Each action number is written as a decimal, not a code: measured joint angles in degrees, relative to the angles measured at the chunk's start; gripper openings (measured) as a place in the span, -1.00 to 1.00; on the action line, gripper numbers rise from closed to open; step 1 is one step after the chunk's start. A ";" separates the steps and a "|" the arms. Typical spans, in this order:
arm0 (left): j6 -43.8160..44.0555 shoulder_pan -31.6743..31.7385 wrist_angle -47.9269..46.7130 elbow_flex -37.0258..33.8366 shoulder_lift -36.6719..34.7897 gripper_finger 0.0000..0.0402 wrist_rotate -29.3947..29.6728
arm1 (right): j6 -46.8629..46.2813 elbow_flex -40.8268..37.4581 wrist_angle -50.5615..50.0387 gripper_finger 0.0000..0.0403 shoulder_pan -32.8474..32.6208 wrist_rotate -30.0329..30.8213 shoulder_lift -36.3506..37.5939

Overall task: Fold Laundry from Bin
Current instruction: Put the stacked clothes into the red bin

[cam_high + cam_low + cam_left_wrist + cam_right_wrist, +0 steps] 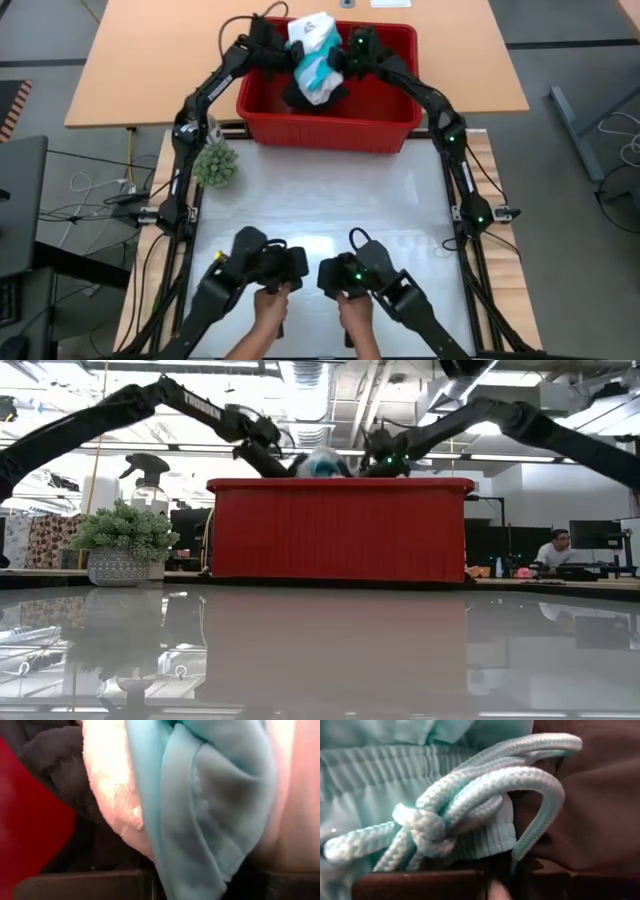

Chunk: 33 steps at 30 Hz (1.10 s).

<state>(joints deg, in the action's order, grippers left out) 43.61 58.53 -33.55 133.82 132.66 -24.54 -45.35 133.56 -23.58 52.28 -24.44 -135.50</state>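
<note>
**Both grippers gripping the laundry over the bin**

The left gripper is reaching into the red bin at the far edge of the worktop, its fingers clamped on the bundled laundry. White lacy and teal cloth are filling its wrist view. The right gripper is pinching the same bundle from the other side, teal drawstring lying just before its fingers.

Wooden desk, grey floor, ceiling strip lights, distant monitors.
</note>
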 joint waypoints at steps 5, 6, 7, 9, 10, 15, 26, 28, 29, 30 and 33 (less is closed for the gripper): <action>-0.20 -0.38 -0.88 0.02 4.60 -0.70 -0.69 | 4.40 -0.02 -7.15 -0.69 1.46 -0.06 -0.90; 0.01 -0.42 -1.46 0.02 5.23 -0.70 -0.53 | 5.31 -0.02 -8.43 -0.69 1.81 0.09 -0.90; 0.16 -0.48 -1.70 0.02 5.79 -0.68 -0.45 | 6.21 -0.02 -9.43 -0.69 2.22 0.44 -0.90; 0.09 -0.51 -2.29 0.02 6.31 -0.61 0.22 | 7.47 -0.02 -10.65 -0.69 3.16 0.72 -0.90; -0.11 -0.48 -2.47 -0.36 6.31 -0.60 1.12 | 7.98 -0.02 -11.29 -0.69 3.68 0.77 -0.90; -1.91 -0.48 -1.69 -1.51 6.34 -0.63 3.51 | 11.08 0.04 -15.49 -0.69 4.86 2.24 -0.90; -6.27 -0.29 -2.72 -1.51 6.34 -0.29 7.97 | 13.52 0.09 -20.33 -0.05 4.86 11.75 -0.82; -6.39 -0.05 -3.87 -1.51 6.34 -0.22 8.89 | 13.42 0.09 -21.58 0.08 5.32 12.94 -0.76; -6.31 0.03 -4.12 -1.51 6.34 -0.19 9.19 | 13.37 0.09 -22.09 0.12 5.63 13.00 -0.75; -6.27 0.10 -4.20 -1.51 6.34 -0.16 9.21 | 13.27 0.09 -22.47 0.15 5.91 12.97 -0.75; -7.29 0.26 -4.47 -1.51 6.31 -0.12 8.26 | 13.27 0.09 -22.90 0.17 6.60 12.68 -0.75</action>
<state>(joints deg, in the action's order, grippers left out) 36.32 58.78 -38.02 132.31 138.98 -16.29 -32.08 133.64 -46.48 58.88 -11.76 -136.25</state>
